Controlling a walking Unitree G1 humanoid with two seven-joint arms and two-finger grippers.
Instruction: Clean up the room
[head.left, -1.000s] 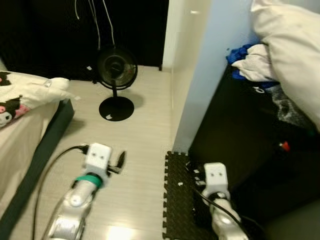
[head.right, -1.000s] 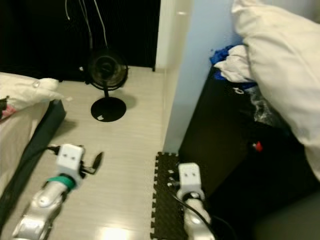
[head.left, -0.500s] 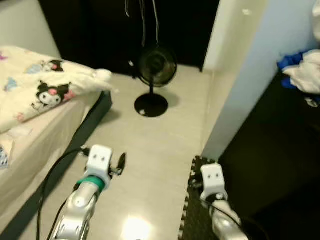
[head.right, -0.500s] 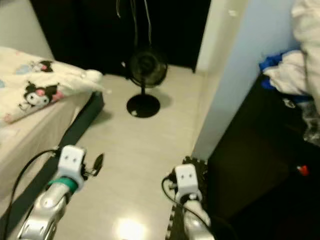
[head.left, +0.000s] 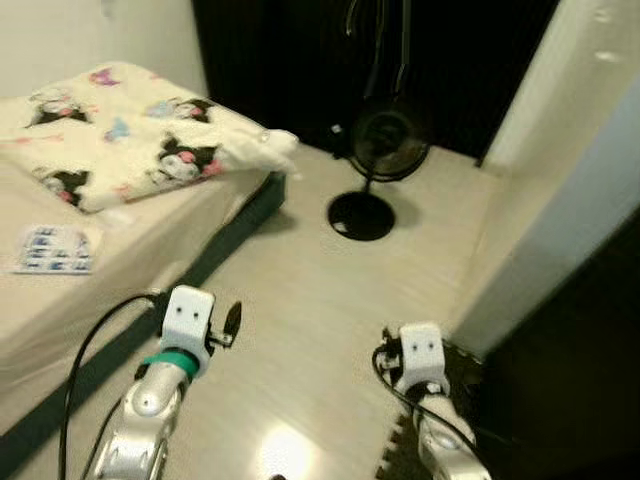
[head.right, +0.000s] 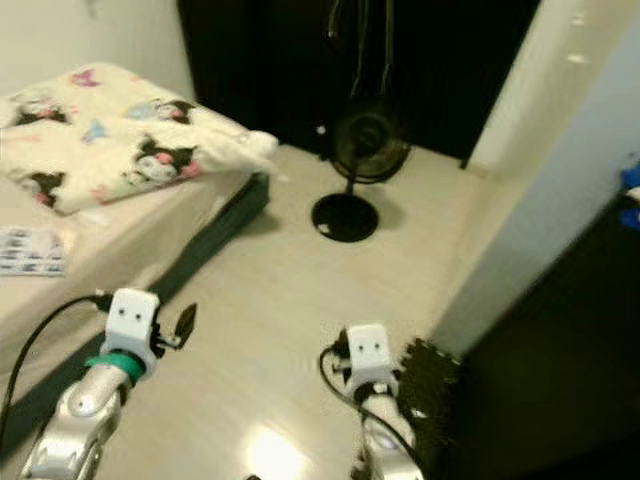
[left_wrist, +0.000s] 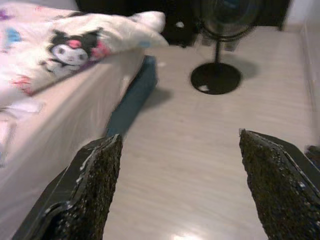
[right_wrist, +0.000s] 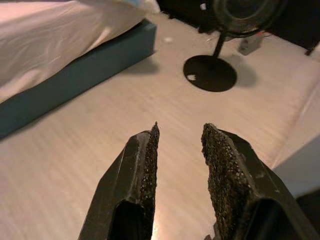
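pale wood floor (head.left: 300, 300) — low bed (head.left: 90, 250) at left, black standing fan (head.left: 375, 170) against dark curtains.

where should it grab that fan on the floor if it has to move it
Best the thin upright pole of the fan, between the round flat base and the caged head. It is the narrowest part and stands vertical, so a tool coming level from the robot's side, over open floor, could probably close around it. The left tool is already wide open.
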